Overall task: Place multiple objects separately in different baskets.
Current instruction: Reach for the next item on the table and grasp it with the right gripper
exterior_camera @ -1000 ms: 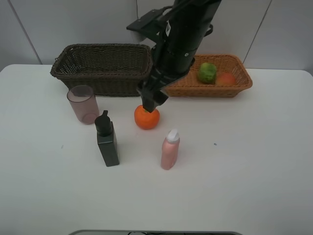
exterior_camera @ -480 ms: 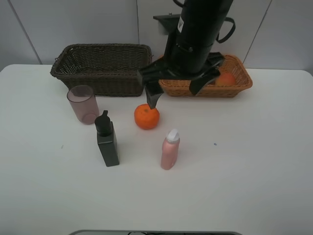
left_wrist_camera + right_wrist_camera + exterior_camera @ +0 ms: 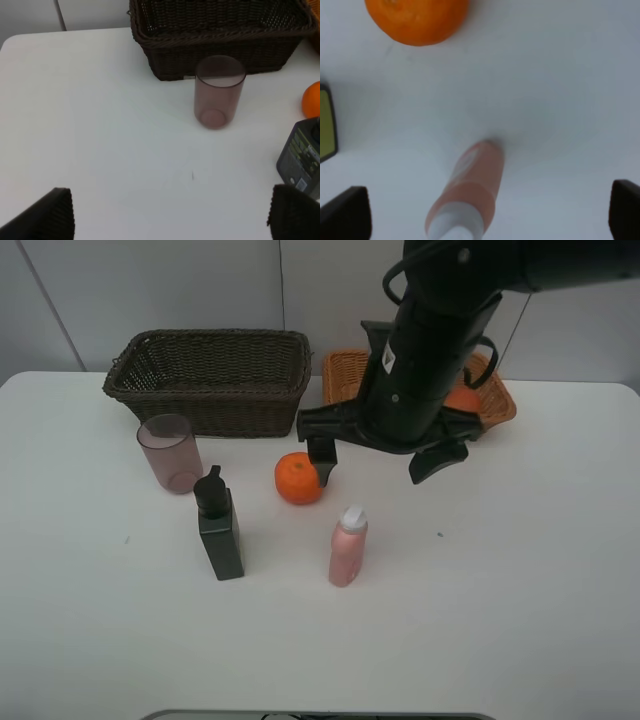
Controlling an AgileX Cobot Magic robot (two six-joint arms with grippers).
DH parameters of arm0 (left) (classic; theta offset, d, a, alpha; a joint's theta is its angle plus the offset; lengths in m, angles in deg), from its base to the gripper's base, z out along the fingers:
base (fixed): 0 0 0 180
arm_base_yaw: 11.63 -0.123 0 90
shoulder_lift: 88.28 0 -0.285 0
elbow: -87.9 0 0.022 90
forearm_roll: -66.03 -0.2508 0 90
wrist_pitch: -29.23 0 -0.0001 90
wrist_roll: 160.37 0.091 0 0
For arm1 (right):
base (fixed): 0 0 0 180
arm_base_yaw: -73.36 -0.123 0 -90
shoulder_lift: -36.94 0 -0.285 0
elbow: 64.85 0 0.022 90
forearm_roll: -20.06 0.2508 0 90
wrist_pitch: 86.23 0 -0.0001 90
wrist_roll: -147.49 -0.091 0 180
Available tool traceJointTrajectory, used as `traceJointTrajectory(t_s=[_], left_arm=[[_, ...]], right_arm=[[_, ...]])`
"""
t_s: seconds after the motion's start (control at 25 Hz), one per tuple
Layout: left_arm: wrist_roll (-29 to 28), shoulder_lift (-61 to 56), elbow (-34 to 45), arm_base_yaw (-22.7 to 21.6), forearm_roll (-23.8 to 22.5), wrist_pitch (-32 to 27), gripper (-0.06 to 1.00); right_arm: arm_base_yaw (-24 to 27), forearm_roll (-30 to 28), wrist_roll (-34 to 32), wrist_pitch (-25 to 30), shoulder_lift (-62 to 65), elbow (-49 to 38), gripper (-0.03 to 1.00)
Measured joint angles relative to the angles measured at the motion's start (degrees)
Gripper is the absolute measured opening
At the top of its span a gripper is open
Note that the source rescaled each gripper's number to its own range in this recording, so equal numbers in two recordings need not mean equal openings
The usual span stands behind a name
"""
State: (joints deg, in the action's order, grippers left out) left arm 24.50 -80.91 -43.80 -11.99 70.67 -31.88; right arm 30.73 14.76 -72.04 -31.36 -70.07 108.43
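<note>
The right gripper [image 3: 374, 464] hangs with its jaws spread wide and empty. The pink bottle [image 3: 470, 192] stands upright in line with the gap between them, apparently below the tips and untouched. The tangerine [image 3: 299, 479] sits just outside one jaw. The left gripper [image 3: 170, 217] is likewise wide apart and holds nothing. The mauve cup [image 3: 218, 92] stands ahead of its gap, before the dark basket [image 3: 220, 42], and the pump bottle [image 3: 300, 157] is just ahead of one jaw. Behind the right arm, the tan basket [image 3: 345, 375] holds what may be the peach [image 3: 463, 398].
</note>
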Motion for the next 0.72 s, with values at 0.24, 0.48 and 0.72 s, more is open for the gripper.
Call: traceJointTrajectory(t_s=[0.24,0.48,0.72], left_arm=[[0.0,0.0,0.0,0.0,0.0,0.0,1.00],[0.0,0.0,0.0,0.0,0.0,0.0,1.00],[0.0,0.0,0.0,0.0,0.0,0.0,1.00]], right_arm=[[-1.8,-1.7,-6.3,-2.1,0.0,-1.4,1.00],[-2.2,-3.6,-10.4,-3.5,-1.5,-2.1,1.00],[-2.2,-1.9,-13.4,-8.9,-2.2,-7.7,1.00]])
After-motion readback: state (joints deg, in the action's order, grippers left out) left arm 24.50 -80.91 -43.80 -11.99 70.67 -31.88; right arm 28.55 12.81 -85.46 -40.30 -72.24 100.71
